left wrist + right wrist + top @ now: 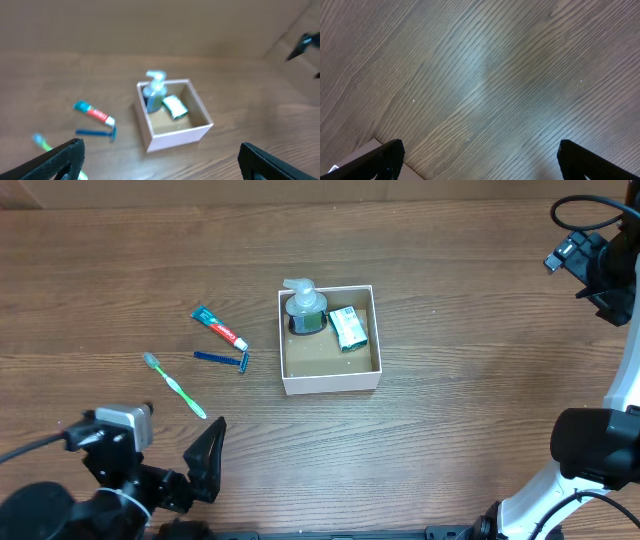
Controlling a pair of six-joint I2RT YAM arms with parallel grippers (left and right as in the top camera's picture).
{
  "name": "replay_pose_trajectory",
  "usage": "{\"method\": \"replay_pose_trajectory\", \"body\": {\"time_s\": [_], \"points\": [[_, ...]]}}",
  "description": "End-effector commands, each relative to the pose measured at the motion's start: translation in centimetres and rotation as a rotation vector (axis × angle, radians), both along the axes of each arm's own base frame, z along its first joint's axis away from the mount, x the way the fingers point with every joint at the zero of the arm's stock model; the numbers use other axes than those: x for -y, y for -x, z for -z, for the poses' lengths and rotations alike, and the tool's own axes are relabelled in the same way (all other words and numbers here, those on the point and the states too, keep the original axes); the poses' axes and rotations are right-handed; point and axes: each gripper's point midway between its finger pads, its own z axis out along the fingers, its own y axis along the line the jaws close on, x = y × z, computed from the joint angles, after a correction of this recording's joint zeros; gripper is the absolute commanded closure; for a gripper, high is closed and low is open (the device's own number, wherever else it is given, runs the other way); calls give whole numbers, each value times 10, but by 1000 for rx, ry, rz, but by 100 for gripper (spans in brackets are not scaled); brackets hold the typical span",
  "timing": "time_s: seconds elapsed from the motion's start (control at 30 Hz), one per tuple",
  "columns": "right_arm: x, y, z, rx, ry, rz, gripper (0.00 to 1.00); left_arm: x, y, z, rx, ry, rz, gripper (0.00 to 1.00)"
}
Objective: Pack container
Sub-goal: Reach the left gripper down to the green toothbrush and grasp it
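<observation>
Square white container [330, 383] sits mid-table [450, 300], open top up, no long axis, its sides turned slightly askew. Inside: pump bottle [305, 308], green packet [349, 328]. Left of it lie toothpaste [219, 327], razor [222, 359], toothbrush [175, 386]. Left gripper [160, 160] and right gripper [480, 157] are spread wide, holding nothing.

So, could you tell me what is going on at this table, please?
Two robot arms are packing toiletries into a small square white-walled box with a brown cardboard floor. A clear pump bottle with dark liquid and a green-and-white packet are already inside. A red-and-teal toothpaste tube, a blue razor and a green toothbrush lie on the wooden table beside it. The left gripper and the right gripper are both open, holding nothing.
</observation>
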Motion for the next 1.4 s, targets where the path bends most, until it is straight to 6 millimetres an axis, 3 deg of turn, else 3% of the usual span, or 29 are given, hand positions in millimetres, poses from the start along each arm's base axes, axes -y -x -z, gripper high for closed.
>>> {"method": "replay_pose_trajectory", "body": {"time_s": [0.0, 0.2, 0.3, 0.37, 0.43, 0.6, 0.7, 0.83, 0.93, 1.13, 1.37], "points": [[-1, -1, -8, 28, 6, 3, 0, 13, 0, -12, 16, 9, 83, 0], [-1, -1, -8, 28, 6, 3, 0, 15, -12, -7, -22, 4, 106, 0], [-1, -1, -8, 28, 6, 3, 0, -2, -35, 7, -106, 1, -3, 0], [-1, -1, -8, 28, 6, 3, 0, -38, -60, 29, -241, 47, -267, 0], [-1, -1, -8, 28, 6, 3, 0, -59, -79, 50, -347, 66, -421, 0], [-1, -1, -8, 28, 6, 3, 0, -69, -122, 108, -592, 70, -524, 0], [-1, -1, -8, 28, 6, 3, 0, -75, -137, 153, -777, 62, -606, 0], [-1, -1, -8, 28, 6, 3, 0, -86, -143, 207, -991, 17, -653, 0], [-1, -1, -8, 28, 6, 3, 0, -99, -146, 230, -1068, -12, -697, 0], [-1, -1, -8, 28, 6, 3, 0, -121, -152, 264, -1139, -75, -727, 0], [-1, -1, -8, 28, 6, 3, 0, -121, -148, 301, -1179, -26, -721, 5]]}}
